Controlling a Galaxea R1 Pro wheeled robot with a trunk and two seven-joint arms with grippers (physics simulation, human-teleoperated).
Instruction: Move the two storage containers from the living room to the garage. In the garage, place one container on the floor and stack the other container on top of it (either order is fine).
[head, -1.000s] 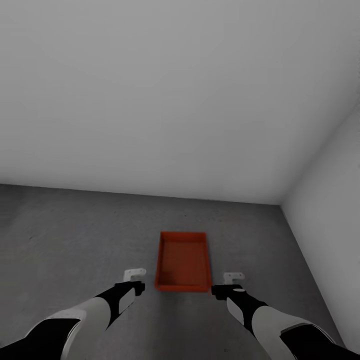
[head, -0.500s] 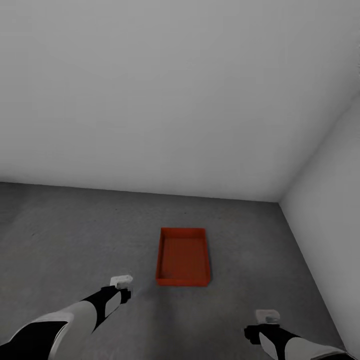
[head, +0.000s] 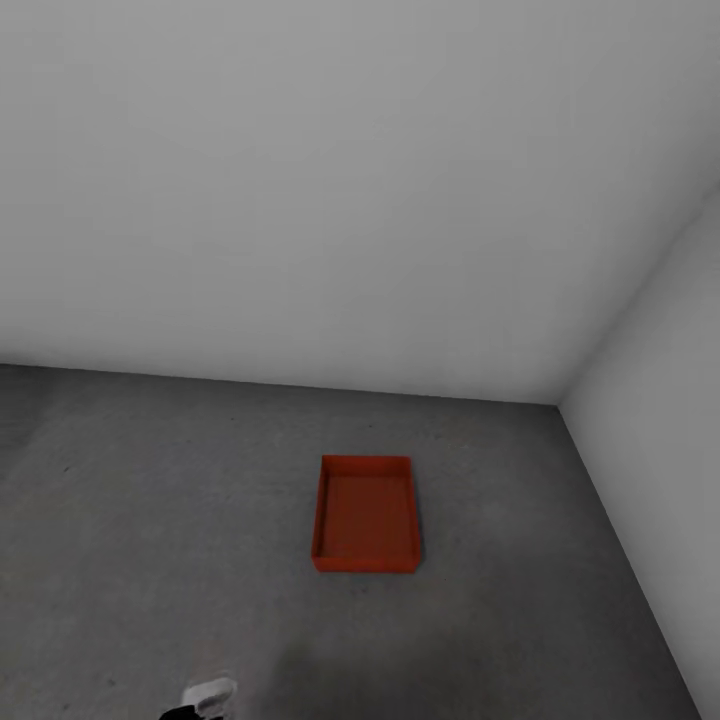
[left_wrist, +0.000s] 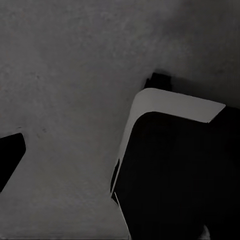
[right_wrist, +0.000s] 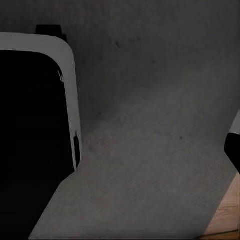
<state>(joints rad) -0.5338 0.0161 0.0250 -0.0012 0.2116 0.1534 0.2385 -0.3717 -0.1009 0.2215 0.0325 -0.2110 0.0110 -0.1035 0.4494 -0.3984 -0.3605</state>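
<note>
An orange-red storage container (head: 364, 513) rests open side up on the dark grey concrete floor (head: 150, 500) of the garage, near the corner of two pale grey walls. I can see that no second container sits nested inside it. My left gripper (head: 208, 693) shows only as a white tip at the bottom edge of the head view, well short of the container and to its left. In the left wrist view a dark finger (left_wrist: 10, 160) stands at the frame's edge over bare floor. The right wrist view shows one finger (right_wrist: 234, 146) the same way. Nothing is held between the fingers.
The back wall (head: 300, 200) and the right wall (head: 670, 400) meet just beyond the container. Both wrist views show my own black, white-rimmed base (left_wrist: 170, 165) on the concrete. A strip of light wood flooring (right_wrist: 225, 222) shows in the right wrist view.
Both arms have drawn back from beside the container toward me. The right arm has left the head view and the left is down to a tip. The container has stayed put.
</note>
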